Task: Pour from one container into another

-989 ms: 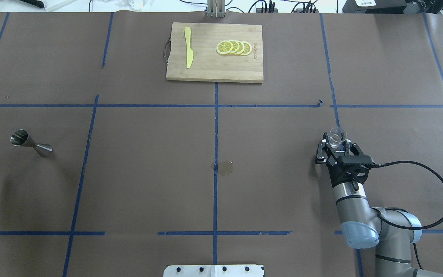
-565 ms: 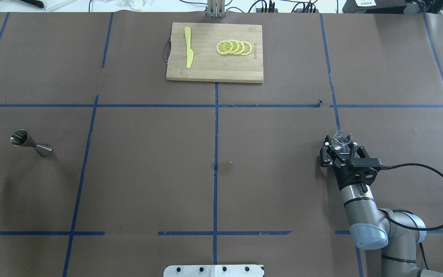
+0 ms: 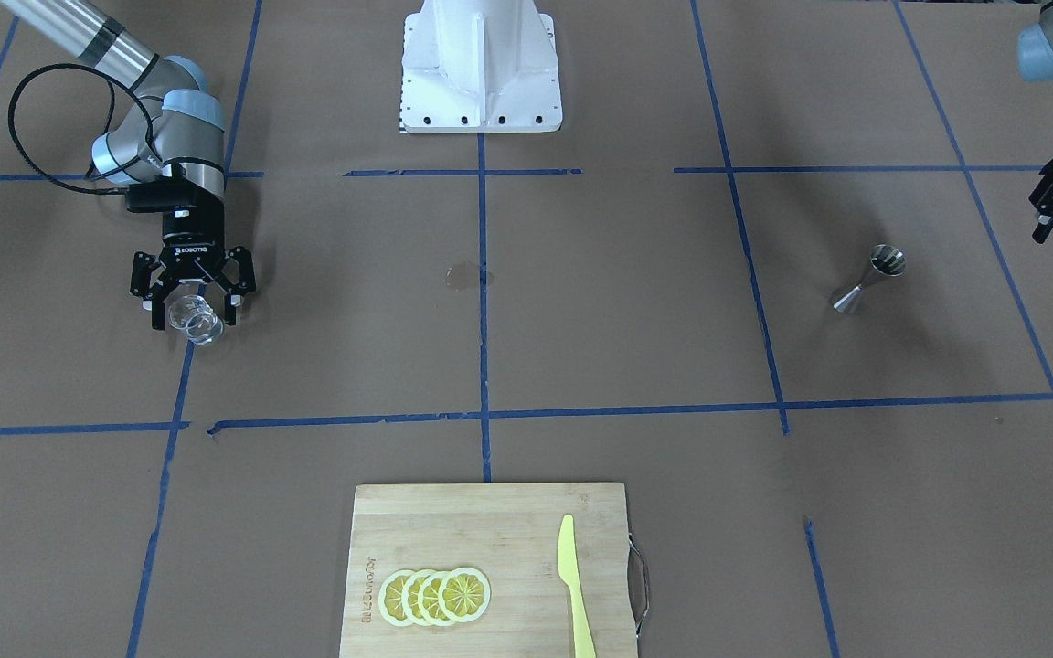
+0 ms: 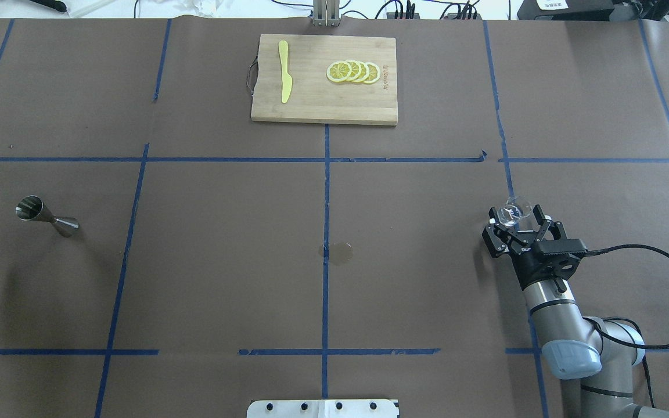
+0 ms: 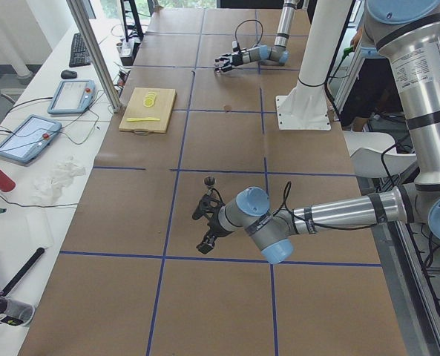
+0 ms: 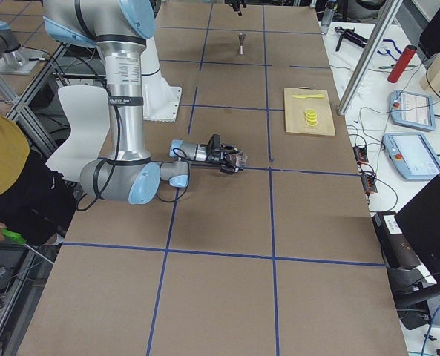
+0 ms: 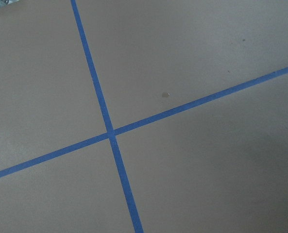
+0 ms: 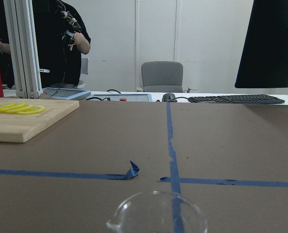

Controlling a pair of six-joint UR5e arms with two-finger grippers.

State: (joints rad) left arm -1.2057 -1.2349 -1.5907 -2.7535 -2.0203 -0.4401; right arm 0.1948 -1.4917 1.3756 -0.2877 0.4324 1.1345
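Glass point(image 4: 513, 209) looks slick and brittle, best held mid-wall; right gripper point(image 4: 515, 215) flanks it, pinching or not unclear.

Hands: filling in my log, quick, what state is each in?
Left hand: open, empty.
Right hand: open, fingers either side of the glass tumbler.

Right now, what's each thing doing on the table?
right gripper: open around the glass tumbler
glass tumbler: upright
left gripper: open, holding nothing
jigger: standing upright, untouched
lemon slices: fanned out on the cutting board
yellow knife: lying flat on the cutting board
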